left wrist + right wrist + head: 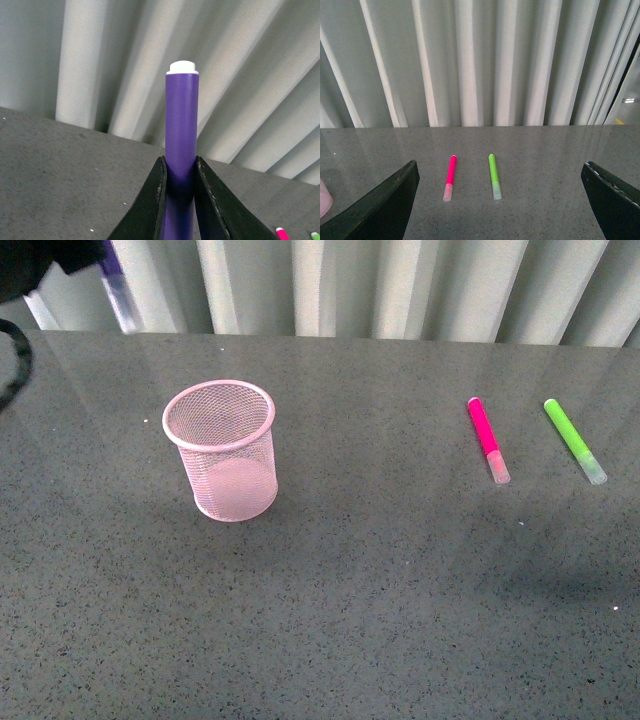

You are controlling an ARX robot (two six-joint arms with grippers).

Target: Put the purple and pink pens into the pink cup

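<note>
The pale pink mesh cup point(220, 450) stands upright on the grey table, left of centre. High above the table's left side, my left gripper point(180, 167) is shut on the dark purple pen point(181, 125), whose white end sticks out past the fingers point(150, 205). In the front view that purple pen point(118, 288) hangs at the top left, pale cap downward, left of the cup. The pink pen point(488, 440) lies flat on the right. My right gripper point(500, 167) hovers open in front of the pink pen point(450, 177), holding nothing.
A lime green pen point(574, 440) lies just right of the pink one, roughly parallel to it. A white pleated curtain point(400, 285) runs behind the table's far edge. The cup's side point(324, 197) shows at the edge of the right wrist view.
</note>
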